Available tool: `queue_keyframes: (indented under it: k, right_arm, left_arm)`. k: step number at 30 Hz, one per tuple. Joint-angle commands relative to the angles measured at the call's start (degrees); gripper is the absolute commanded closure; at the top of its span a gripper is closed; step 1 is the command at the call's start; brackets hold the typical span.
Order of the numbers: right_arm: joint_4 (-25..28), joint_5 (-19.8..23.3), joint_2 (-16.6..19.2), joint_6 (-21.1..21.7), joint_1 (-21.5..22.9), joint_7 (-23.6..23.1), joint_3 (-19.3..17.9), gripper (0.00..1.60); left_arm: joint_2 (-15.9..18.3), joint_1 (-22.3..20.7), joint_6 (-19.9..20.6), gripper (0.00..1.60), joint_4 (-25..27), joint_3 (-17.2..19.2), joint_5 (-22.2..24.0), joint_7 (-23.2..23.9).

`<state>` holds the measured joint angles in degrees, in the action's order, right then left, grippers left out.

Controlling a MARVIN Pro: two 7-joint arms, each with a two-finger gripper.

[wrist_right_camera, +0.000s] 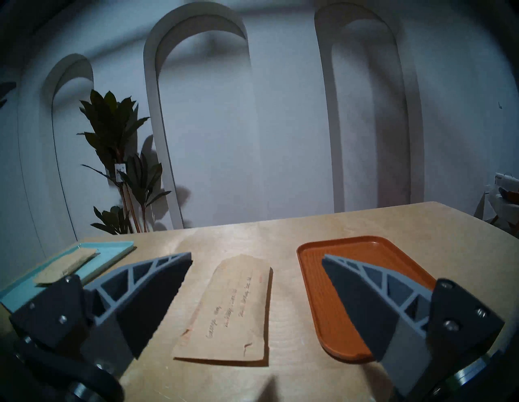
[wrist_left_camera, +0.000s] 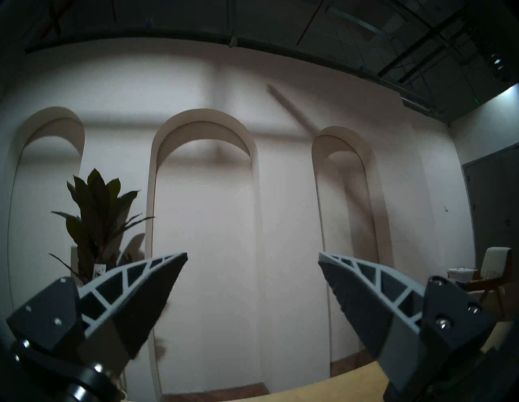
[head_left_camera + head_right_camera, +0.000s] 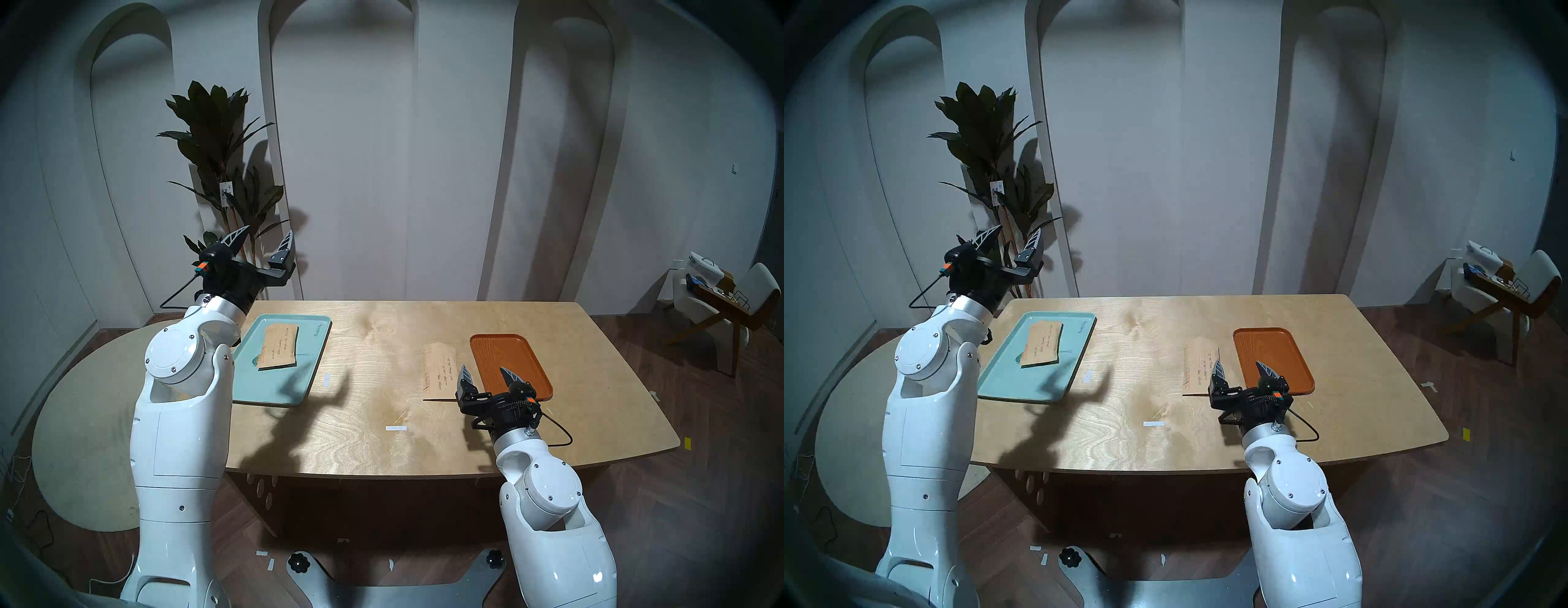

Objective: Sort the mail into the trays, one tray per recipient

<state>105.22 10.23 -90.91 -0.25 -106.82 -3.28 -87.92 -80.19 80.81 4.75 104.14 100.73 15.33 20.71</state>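
One envelope (image 3: 280, 346) lies in the mint tray (image 3: 254, 382) at the surface's left edge: done. Second envelope (image 1: 230, 314) still on the bare surface (image 3: 382, 382), just beside the empty orange tray (image 3: 526, 352). Left tool (image 3: 263, 244) raised, right tool (image 3: 488, 375) low; both spread, empty.

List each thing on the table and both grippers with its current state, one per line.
Mint-green tray: holds one envelope.
Envelope in green tray: lying flat, released.
Orange-brown tray: empty.
Second envelope: flat on the table, beside the orange-brown tray.
Left gripper: open, empty, raised.
Right gripper: open, empty.
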Motion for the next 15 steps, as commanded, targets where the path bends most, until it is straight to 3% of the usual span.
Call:
queue_keyframes:
  k: [1,15]
  right_arm:
    - [2.79,11.03,-1.13,3.24,0.42,-2.80,-2.17,0.00]
    - [2.66,32.63,-2.20,13.94,0.02,-5.82,-6.72,0.00]
  left_arm:
    - [0.97,0.11,7.09,0.00,4.66,1.04,3.68,0.90]
    - [2.41,-0.46,24.61,0.00,9.29,2.71,7.55,0.21]
